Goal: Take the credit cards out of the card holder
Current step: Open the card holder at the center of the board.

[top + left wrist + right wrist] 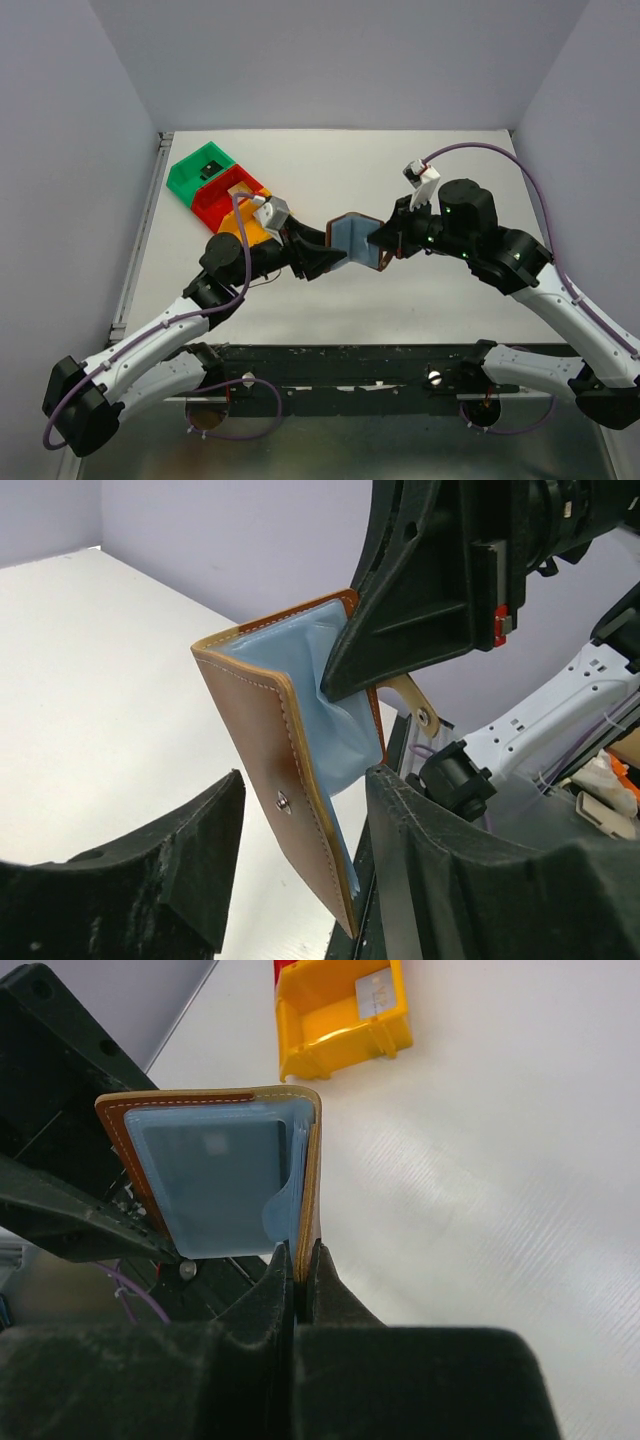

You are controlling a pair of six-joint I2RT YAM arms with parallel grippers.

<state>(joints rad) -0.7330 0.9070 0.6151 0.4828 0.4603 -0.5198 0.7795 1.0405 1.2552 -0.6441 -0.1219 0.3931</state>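
The right tool [297, 1270] is closed tight on one edge of the card holder [215, 1175], with a leather flap pinched between its two fingers. The card holder is held open and upright above the middle of the table [450, 160], between the two tools. The left tool [305, 778] is open. Its fingers [140, 880] are set apart on either side of the other flap, and a gap is seen between the brown outer leather and the finger on that side. Whether the other finger touches the grey-blue lining cannot be told.

The grey-blue inner pockets are turned towards the right wrist camera. Thin layered edges are seen by the fold, but whether credit cards are lodged there cannot be told. A snap stud [283, 800] is set in the outer leather, and the closing tab [415, 705] juts out beside the right tool.

Three bins are lined up at the far left of the table. The green bin [200, 172] is farthest and the red bin [222, 197] is in the middle. The yellow bin [340, 1030] is nearest the left tool. A white square piece [375, 995] is held in the yellow bin and a small dark piece [210, 167] in the green one. The red bin's contents cannot be made out.

The left arm is reached in from the near left corner, bent at the elbow. The right arm is reached in from the near right, so the tools face each other.
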